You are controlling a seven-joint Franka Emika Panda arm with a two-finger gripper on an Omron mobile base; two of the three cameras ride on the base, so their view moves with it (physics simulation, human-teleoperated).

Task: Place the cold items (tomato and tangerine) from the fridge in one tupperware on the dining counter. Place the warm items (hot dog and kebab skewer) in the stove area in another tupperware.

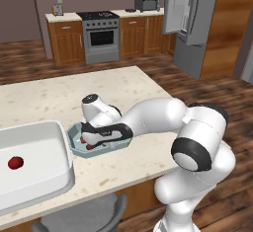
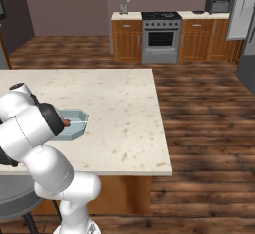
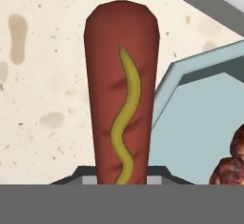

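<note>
Claw (image 3: pixel 122 182) was clamped on the hot dog (image 3: pixel 122 89), hanging over the desk (image 1: pixel 123 93) at the edge of the teal tupperware (image 1: pixel 74 132). Kebab skewer (image 3: pixel 231 163) lay inside it. Tomato (image 1: pixel 16 163) sat in the white tray (image 1: pixel 54 176) just left. Fridge (image 1: pixel 190 14) stood open, far right.

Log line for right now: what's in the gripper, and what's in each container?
gripper: shut on hot dog | teal tupperware: kebab skewer inside, hot dog above its rim | white tupperware: tomato inside
</note>
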